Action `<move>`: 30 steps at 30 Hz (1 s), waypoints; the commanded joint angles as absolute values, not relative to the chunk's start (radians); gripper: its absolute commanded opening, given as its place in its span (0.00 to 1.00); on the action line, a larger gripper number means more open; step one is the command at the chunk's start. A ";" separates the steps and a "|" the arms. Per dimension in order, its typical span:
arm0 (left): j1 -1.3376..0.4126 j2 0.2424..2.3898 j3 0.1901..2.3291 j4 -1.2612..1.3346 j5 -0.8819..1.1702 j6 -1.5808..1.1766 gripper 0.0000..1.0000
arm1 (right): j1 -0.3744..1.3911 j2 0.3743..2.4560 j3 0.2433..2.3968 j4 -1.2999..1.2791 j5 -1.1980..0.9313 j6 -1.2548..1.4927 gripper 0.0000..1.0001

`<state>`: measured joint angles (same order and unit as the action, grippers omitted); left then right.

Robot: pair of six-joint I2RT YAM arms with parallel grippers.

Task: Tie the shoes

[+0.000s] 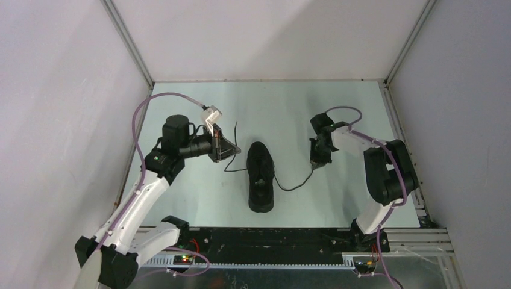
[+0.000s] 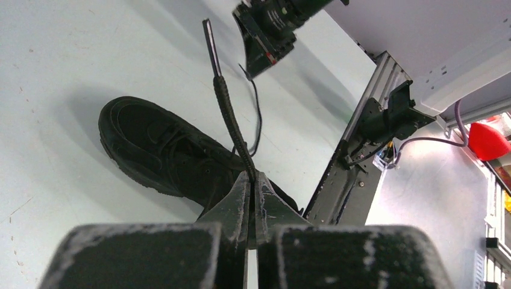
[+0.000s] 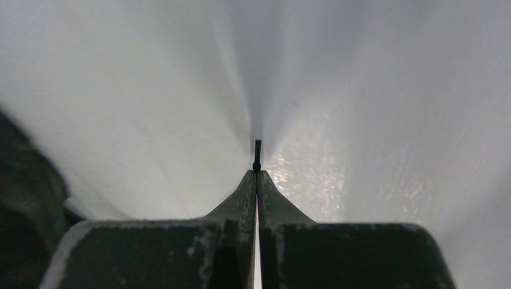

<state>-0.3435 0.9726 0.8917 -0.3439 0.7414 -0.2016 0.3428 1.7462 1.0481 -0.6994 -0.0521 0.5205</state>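
A single black sneaker (image 1: 260,176) lies in the middle of the table, toe toward the back wall; the left wrist view shows it too (image 2: 163,150). My left gripper (image 1: 232,148) is just left of it, shut on the left lace (image 2: 229,114), whose free end sticks out past the fingertips. My right gripper (image 1: 317,161) is to the shoe's right and low over the table. It is shut on the right lace (image 1: 293,188), which sags from the shoe. Only the aglet tip (image 3: 258,149) shows beyond the closed right gripper (image 3: 257,173).
Grey walls enclose the table on three sides, with aluminium frame posts (image 1: 129,45) at the back corners. A black base rail (image 1: 265,241) runs along the near edge under both arms. A side rail (image 1: 402,138) borders the table's right edge, close to the right arm.
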 commanded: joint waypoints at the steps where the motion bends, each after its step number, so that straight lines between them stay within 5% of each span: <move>1: -0.336 0.911 0.868 -0.318 0.790 -0.186 0.02 | 0.349 1.597 1.171 -0.541 -0.140 0.273 0.00; 11: -0.358 0.889 0.850 -0.142 0.926 -0.218 0.00 | 0.445 1.220 1.155 -0.293 -0.414 0.045 0.00; 19: -0.444 1.124 1.129 -0.378 0.882 -0.084 0.00 | 0.534 1.215 1.304 -0.307 -0.527 -0.075 0.00; 30: -0.505 1.341 1.257 -0.336 0.837 -0.144 0.00 | 0.601 1.237 1.437 -0.283 -0.566 -0.044 0.00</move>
<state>-0.4789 1.3159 1.2110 -0.3450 0.8463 -0.1406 0.5823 1.2289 1.3918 -0.3130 -0.5377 -0.0452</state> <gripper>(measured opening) 0.008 0.006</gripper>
